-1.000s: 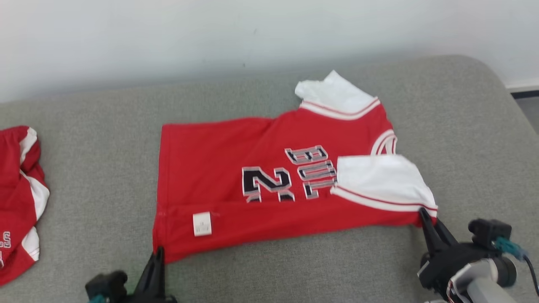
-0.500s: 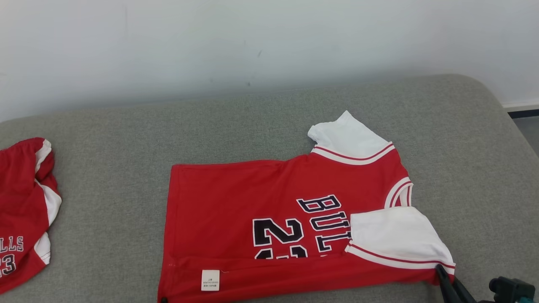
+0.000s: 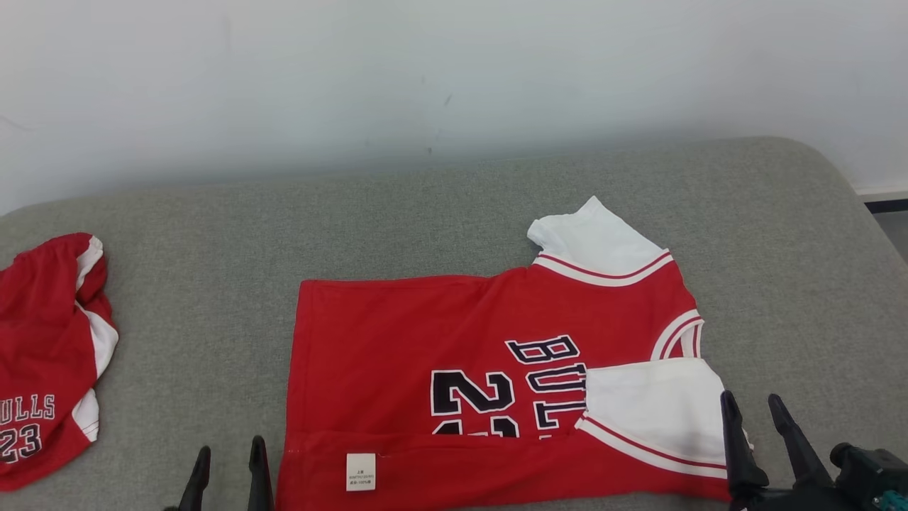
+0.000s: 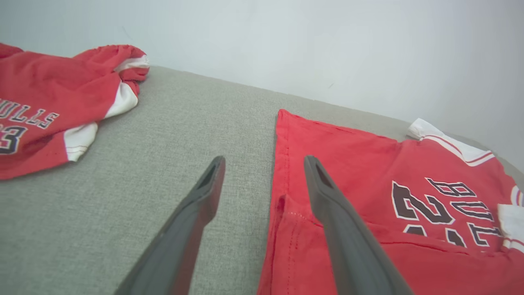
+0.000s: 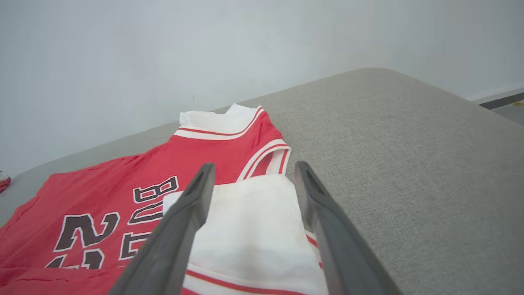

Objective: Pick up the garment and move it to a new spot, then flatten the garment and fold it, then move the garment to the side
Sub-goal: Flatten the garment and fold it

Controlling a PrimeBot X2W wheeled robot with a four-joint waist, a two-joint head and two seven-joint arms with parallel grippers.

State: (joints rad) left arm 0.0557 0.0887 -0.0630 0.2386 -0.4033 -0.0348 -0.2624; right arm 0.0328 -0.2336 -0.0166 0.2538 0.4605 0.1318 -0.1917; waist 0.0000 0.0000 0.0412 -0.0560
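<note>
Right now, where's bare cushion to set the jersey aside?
Free: the strip between the jersey and the second red garment; the band behind the jersey up to the wall; the right end of the cushion. Crowded: the near edge, where the left gripper and right gripper flank the jersey.

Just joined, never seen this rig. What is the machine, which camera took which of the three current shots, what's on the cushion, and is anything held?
It is a wheeled robot with two arms, each ending in a pincer. The wide shot comes from a camera on its head, looking down. The other two come from a camera on each wrist, looking along that arm's pincer. On the grey cushion lies a red jersey, spread flat with its near edge and one white sleeve folded in. A second red garment sits crumpled at the robot's left. The left pincer is at the jersey's hem corner, the right pincer by the folded sleeve. Both stand open; nothing is held.
</note>
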